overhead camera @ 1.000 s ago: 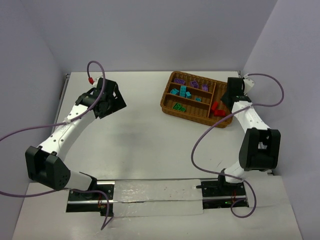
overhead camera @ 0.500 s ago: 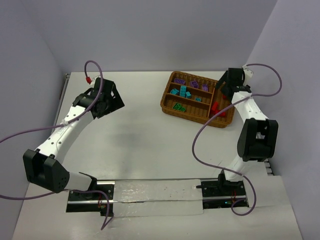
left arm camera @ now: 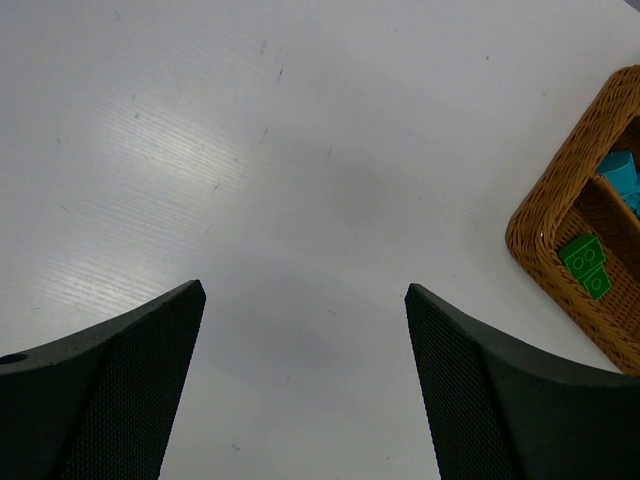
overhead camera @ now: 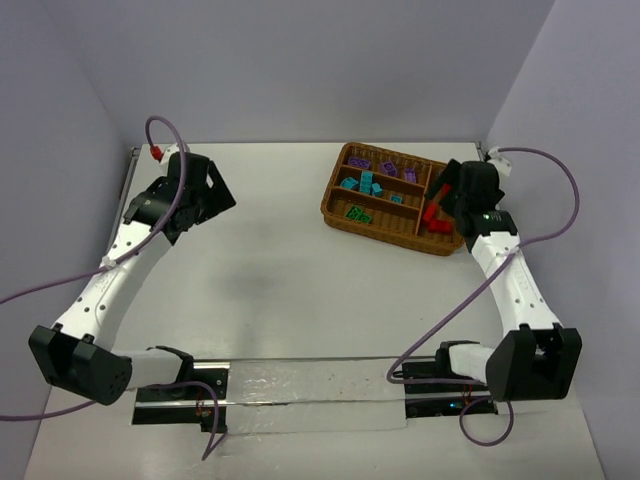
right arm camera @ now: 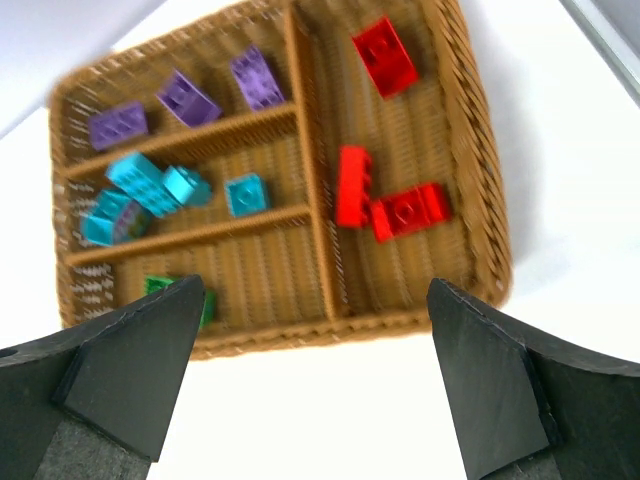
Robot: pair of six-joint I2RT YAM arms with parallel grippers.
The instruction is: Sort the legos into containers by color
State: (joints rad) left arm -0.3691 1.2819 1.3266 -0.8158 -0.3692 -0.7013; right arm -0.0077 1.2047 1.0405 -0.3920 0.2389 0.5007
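Observation:
The brown wicker tray [overhead camera: 385, 233] lies at the back right of the table. Its far slot holds purple legos [overhead camera: 385, 167]. The middle slot holds teal ones [overhead camera: 366, 184], and the near slot a green one [overhead camera: 357, 213]. Red legos [overhead camera: 432, 215] lie in the wide section. My right gripper [overhead camera: 445, 193] hovers open over the tray's right end, holding nothing. In the right wrist view the right gripper [right arm camera: 315, 288] frames the tray's near rim [right arm camera: 400, 322], with red legos [right arm camera: 410, 212] beyond. My left gripper [overhead camera: 212, 195] is open and empty over bare table, far left of the tray.
Grey walls close the table at the back and on both sides. The table's right edge [right arm camera: 600, 30] runs close to the tray. In the left wrist view the tray's corner [left arm camera: 540, 225] and the green lego [left arm camera: 585, 265] show at the right. Purple cables [overhead camera: 430, 320] loop beside both arms.
My right gripper has gone from shut to open and risen higher above the red section. The left arm has swung left, farther from the tray.

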